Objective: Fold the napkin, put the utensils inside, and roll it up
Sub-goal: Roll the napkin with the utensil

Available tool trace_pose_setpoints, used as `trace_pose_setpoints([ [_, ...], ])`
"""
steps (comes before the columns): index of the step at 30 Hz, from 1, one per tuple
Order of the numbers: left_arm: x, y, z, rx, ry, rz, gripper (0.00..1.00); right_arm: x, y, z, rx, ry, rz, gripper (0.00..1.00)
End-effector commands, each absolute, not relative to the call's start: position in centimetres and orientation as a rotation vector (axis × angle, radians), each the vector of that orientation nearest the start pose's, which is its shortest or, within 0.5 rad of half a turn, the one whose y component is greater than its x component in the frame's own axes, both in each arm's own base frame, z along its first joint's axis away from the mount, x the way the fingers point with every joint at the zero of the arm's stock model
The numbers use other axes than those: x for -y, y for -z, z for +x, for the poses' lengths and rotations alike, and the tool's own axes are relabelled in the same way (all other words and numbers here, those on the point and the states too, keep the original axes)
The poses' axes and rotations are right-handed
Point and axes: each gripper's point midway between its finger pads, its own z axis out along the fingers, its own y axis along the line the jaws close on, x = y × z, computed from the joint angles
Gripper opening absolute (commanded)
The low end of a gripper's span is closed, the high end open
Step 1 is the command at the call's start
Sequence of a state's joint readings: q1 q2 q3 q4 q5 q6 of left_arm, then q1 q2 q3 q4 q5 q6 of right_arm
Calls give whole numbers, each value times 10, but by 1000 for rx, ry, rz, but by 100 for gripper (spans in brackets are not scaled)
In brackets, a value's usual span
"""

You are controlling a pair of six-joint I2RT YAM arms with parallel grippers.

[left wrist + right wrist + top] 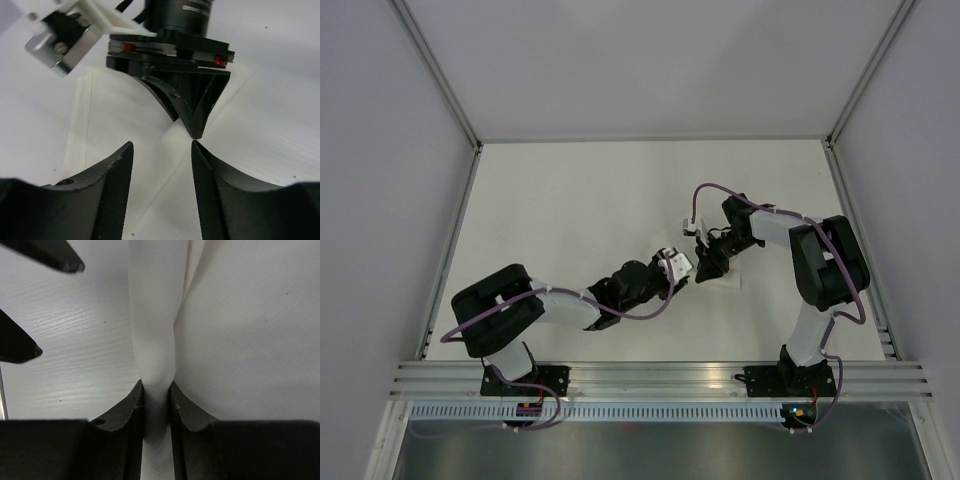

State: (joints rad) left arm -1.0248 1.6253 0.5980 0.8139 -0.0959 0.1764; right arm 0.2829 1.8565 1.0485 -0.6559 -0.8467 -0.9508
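right end effector [156, 389] clamped on a raised ridge of the napkin [152, 315]; left end effector [161, 150] spread apart just opposite, gripping nothing. the cloth lies folded on the bench [570, 200], right of centre, beneath both wrists. we judge that the pinched layer should travel low and slowly, so the layers beneath do not drag; the left could pin them. no knife shows.
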Motion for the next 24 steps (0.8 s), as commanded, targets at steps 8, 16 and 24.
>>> trace_pose_setpoints([
  [8,389,-76,243,-1257,176,1264,64,-166,25,228,-2259,-1101,-1621,12],
  [16,393,-48,248,-1216,78,1374,73,-166,27,226,-2271,-1119,-1626,12],
  [24,398,-14,236,-1305,146,1543,66,-165,27,226,-2281,-1133,-1625,11],
])
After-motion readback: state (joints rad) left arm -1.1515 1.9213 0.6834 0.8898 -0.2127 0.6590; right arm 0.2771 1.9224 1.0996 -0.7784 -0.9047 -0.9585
